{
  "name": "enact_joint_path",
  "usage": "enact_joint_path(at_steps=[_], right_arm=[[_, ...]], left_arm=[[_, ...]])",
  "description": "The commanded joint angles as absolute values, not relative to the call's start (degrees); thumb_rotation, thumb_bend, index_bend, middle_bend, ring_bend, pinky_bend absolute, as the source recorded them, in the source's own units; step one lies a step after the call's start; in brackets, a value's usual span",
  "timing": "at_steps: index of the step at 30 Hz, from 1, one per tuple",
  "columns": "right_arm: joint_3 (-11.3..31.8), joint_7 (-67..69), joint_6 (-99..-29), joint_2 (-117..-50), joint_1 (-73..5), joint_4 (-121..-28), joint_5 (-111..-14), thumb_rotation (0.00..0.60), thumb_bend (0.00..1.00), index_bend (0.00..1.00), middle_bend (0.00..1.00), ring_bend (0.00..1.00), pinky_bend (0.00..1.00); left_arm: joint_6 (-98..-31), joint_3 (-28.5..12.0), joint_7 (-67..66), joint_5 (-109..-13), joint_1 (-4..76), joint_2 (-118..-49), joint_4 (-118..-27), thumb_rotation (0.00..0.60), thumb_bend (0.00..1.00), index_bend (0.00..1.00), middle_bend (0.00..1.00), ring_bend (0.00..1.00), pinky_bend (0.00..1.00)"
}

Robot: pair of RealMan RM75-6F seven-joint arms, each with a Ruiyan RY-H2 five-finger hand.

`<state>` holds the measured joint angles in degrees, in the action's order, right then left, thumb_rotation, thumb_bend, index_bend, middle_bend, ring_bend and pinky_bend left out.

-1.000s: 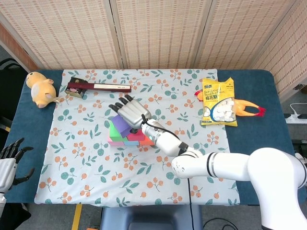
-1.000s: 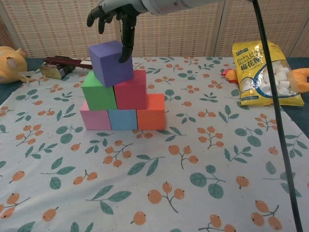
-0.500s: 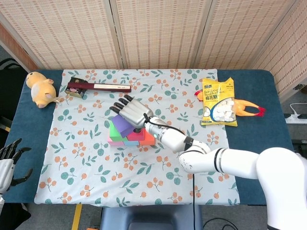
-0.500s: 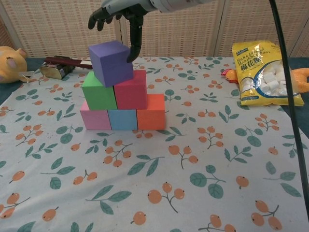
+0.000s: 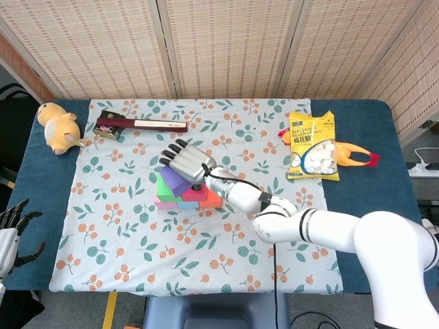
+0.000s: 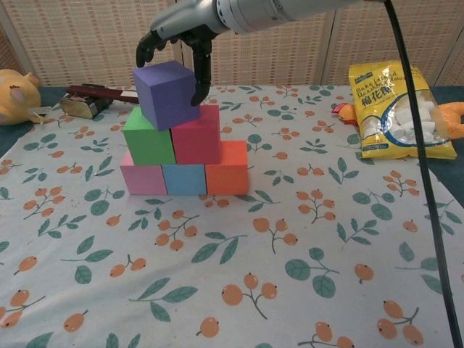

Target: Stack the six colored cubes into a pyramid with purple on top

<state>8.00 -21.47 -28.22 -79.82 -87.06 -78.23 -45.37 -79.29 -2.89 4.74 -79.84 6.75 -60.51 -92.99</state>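
Head view: six cubes are being seen stacked as a pyramid near the middle of the floral cloth, well clear of every table edge, with open cloth lying in front of it and to its right. The purple cube is sitting on top, partly covered by the right hand, whose fingers are spread and draped over it. The left hand is hovering over the table's near left corner, fingers apart, holding nothing. A plush toy, a dark box, a snack bag and a rubber chicken are lying far back, well apart from the stack.

Chest view: three cubes are forming the bottom row, namely the pink cube, the blue cube and the orange cube. Two are standing above them, the green cube and the red cube. One purple cube is crowning them, turned slightly so a corner is pointing toward the camera and overhanging the green cube. One dark finger is touching its right face; others are curling above its top. Whether it is being gripped cannot be told.
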Motion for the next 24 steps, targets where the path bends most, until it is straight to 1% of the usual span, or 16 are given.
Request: enact_joint_path(at_steps=[1, 9, 13, 20, 24], right_arm=[[7.87, -21.30, -28.24, -80.23, -87.32, -77.82, -45.31, 0.600, 0.00, 0.18, 0.06, 0.00, 0.00], [7.68, -21.52, -30.06, -82.05, -87.99, -76.44, -44.42, 0.600, 0.00, 0.38, 0.14, 0.00, 0.00], [7.89, -21.93, -31.48, -82.03, -88.16, -76.99, -43.45, 0.600, 0.00, 0.45, 0.16, 0.00, 0.00], [8.16, -23.79, -34.52, -80.99, -88.78, -78.96, -38.90, 0.600, 0.00, 0.48, 0.18, 0.00, 0.00], [7.51, -27.30, -37.72, -80.58, -90.10, -81.15, -31.87, 0.600, 0.00, 0.50, 0.19, 0.00, 0.00]], left_arm=[[-79.32, -2.94, 4.83, -79.81, 6.71, -60.62, -92.83, 0.600, 0.33, 0.23, 0.00, 0.00, 0.08], [-79.26, -2.97, 5.12, -79.70, 6.56, -60.85, -92.33, 0.600, 0.33, 0.23, 0.00, 0.00, 0.08], [-79.39, -3.03, 5.37, -79.75, 6.47, -60.97, -92.11, 0.600, 0.33, 0.23, 0.00, 0.00, 0.08], [-79.27, -3.01, 5.52, -79.84, 6.45, -61.16, -91.74, 0.600, 0.33, 0.23, 0.00, 0.00, 0.08], [-79.26, -3.00, 5.57, -80.04, 6.48, -61.21, -91.66, 0.600, 0.33, 0.23, 0.00, 0.00, 0.08]])
